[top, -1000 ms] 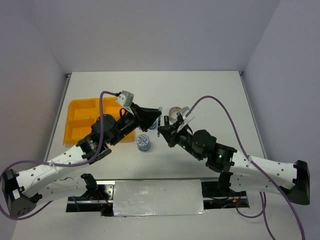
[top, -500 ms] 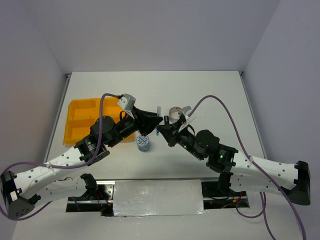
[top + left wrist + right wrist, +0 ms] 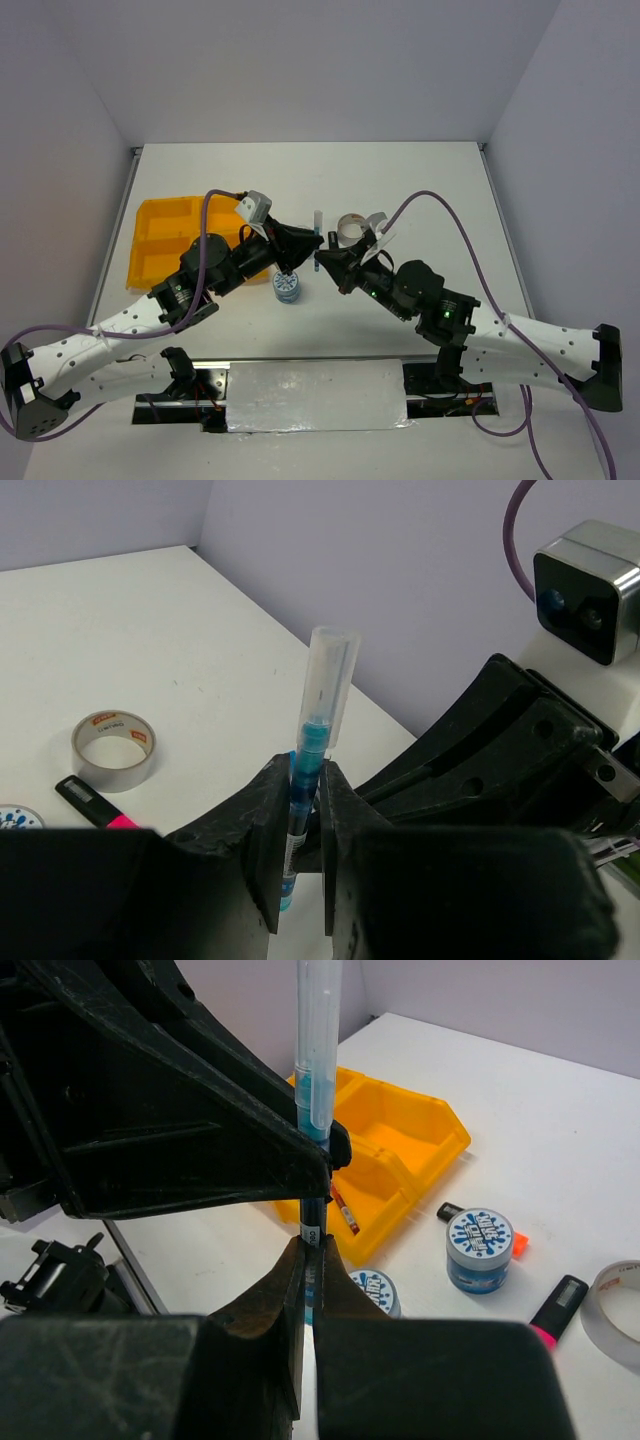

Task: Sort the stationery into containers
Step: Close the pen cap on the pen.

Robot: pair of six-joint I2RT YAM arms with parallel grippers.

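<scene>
Blue pen, one, clear cap, upright above mid-worktop. Left gripper fingers pinch its barrel; right gripper fingers pinch its lower end. Worktop count: two patterned jars, one grey tape ring, one pink highlighter. One yellow tray by left edge.
</scene>
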